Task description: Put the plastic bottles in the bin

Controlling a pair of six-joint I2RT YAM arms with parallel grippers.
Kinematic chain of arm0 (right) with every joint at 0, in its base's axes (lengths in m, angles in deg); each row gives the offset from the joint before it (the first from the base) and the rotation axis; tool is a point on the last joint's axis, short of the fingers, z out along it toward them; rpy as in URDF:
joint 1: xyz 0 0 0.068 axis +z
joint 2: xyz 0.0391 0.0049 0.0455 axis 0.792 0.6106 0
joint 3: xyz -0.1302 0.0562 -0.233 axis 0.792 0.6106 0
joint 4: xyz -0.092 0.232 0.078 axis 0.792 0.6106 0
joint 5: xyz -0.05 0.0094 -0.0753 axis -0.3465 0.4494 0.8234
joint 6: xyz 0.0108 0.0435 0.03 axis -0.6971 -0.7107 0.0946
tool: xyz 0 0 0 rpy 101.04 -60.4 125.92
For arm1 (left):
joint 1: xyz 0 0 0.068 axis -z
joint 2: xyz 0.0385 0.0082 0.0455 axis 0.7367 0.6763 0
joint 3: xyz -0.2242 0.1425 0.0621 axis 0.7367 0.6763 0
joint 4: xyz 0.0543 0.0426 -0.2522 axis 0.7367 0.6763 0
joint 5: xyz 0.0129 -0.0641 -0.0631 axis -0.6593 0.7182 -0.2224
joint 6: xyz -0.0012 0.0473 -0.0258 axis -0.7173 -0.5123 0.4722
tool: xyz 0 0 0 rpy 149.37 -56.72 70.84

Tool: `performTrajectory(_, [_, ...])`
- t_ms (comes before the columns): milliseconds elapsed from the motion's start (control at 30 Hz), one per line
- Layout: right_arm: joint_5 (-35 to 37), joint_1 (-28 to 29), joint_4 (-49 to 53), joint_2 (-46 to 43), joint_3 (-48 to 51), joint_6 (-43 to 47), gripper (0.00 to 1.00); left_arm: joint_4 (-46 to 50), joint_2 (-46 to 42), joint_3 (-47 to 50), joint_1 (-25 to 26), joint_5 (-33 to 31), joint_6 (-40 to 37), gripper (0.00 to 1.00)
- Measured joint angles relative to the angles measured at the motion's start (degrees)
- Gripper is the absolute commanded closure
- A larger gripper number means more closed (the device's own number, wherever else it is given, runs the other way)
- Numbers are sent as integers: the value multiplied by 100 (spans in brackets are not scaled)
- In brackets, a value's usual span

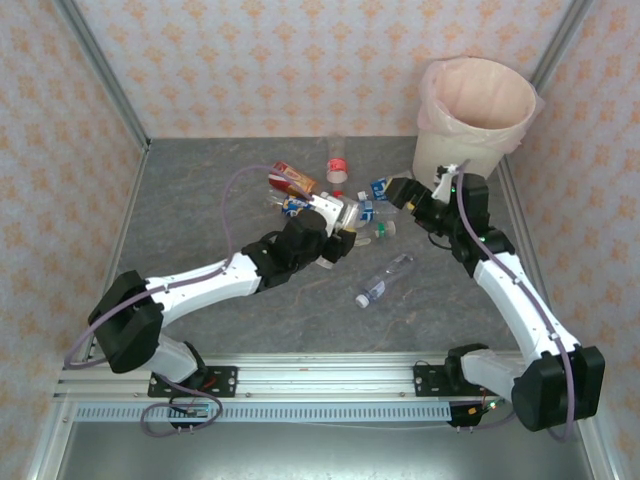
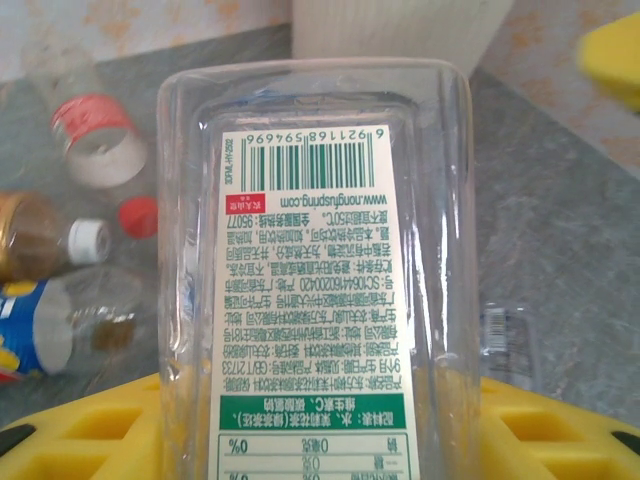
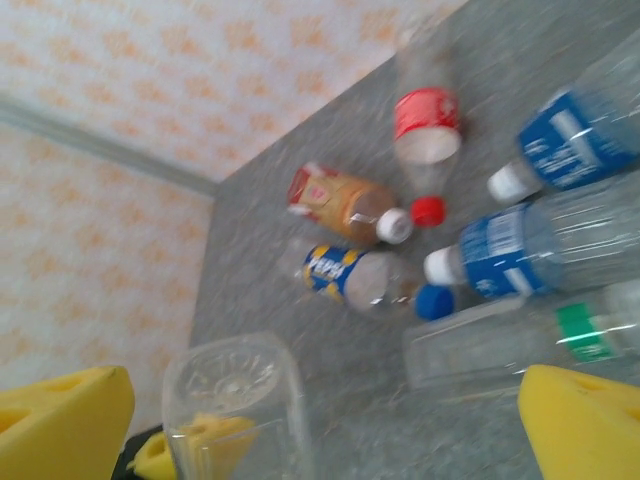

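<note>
One clear bottle (image 2: 315,250) gripped in left pincer (image 2: 320,440); one bin (image 1: 450,150).

The left arm (image 1: 205,282) and the right arm (image 1: 520,300) are built alike: white tubular links joined by black joint housings, each ending in a bulky black base block. 1 thin lilac cable (image 1: 229,210) runs along each arm. The fingers (image 2: 80,435) are chunky yellow moulded plastic with recessed square pockets.

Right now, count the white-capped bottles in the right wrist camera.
3: the brown bottle left of centre, the upper blue-labelled bottle at right, the lower blue-labelled bottle below it. Others may lie out of frame.
</note>
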Motion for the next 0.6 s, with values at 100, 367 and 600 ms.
performTrajectory(100, [-308, 219, -37, 57, -179, 11, 1, 0, -44, -52, 0, 245, -337, 58])
performTrajectory(367, [-951, 348, -413, 63, -286, -9, 1, 199, -120, -520, 0, 730, -966, 58])
performTrajectory(600, [-999, 415, -251, 85, -286, 144, 0, 195, -188, -621, -20, 914, -1084, 56])
